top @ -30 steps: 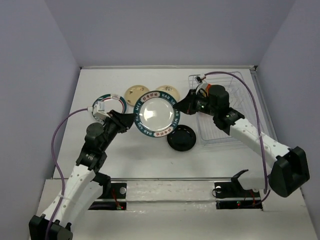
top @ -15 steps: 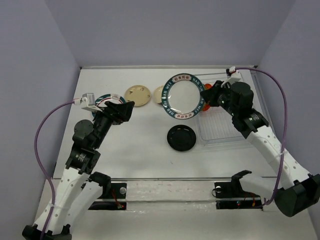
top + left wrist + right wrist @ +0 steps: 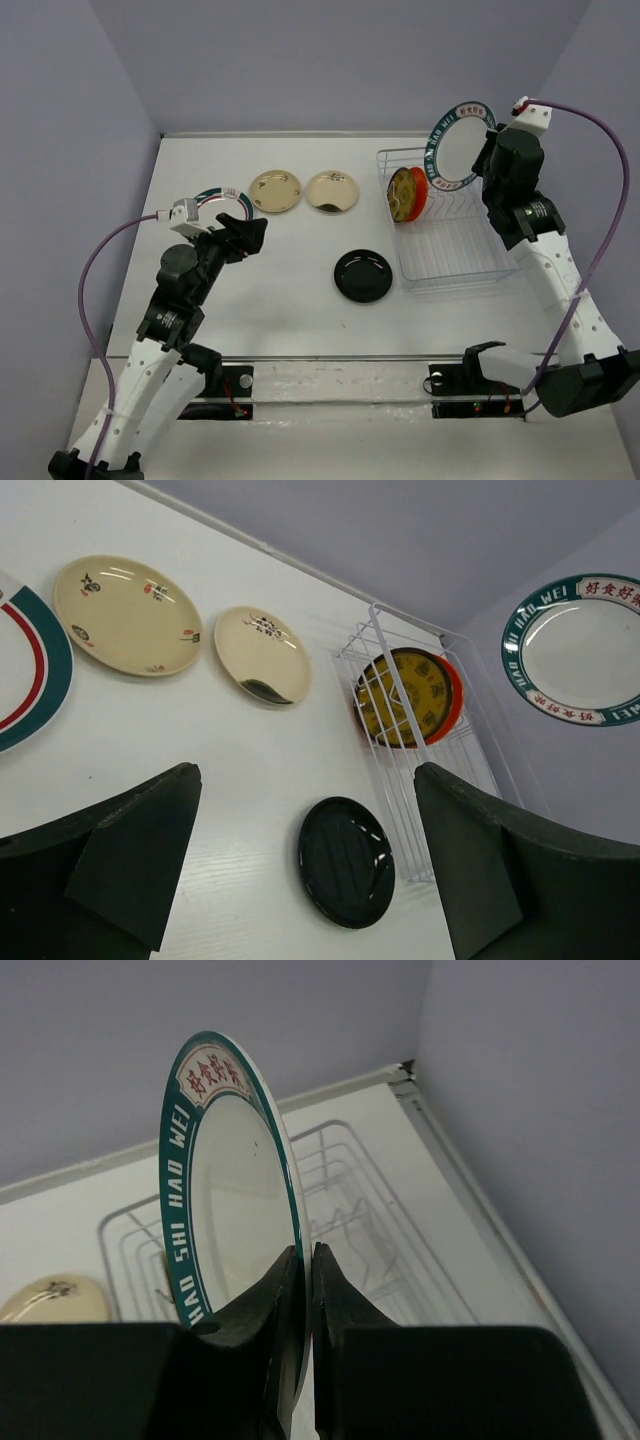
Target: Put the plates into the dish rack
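My right gripper [image 3: 484, 160] [image 3: 305, 1260] is shut on the rim of a white, teal-rimmed plate [image 3: 458, 145] [image 3: 225, 1200], holding it on edge high above the far end of the white wire dish rack [image 3: 455, 262] [image 3: 355, 1205]. An amber plate [image 3: 404, 193] [image 3: 405, 695] and an orange plate [image 3: 417, 181] [image 3: 452, 685] stand in the rack's left end. My left gripper [image 3: 246, 229] [image 3: 310, 850] is open and holds nothing, above the table's left side. Beside it lies a second teal-rimmed plate [image 3: 212, 194] [image 3: 25, 670]. Two cream-gold plates [image 3: 275, 190] [image 3: 333, 190] and a black plate [image 3: 363, 276] [image 3: 345, 860] lie flat.
Purple-grey walls [image 3: 80, 150] close in the white table on the left, back and right. The rack stands against the right wall. A clear strip [image 3: 350, 378] runs along the table's near edge between the arm bases.
My left gripper opened, let go of the teal-rimmed plate and drew back left. My right arm carried that plate from the table's middle up and right, above the rack.
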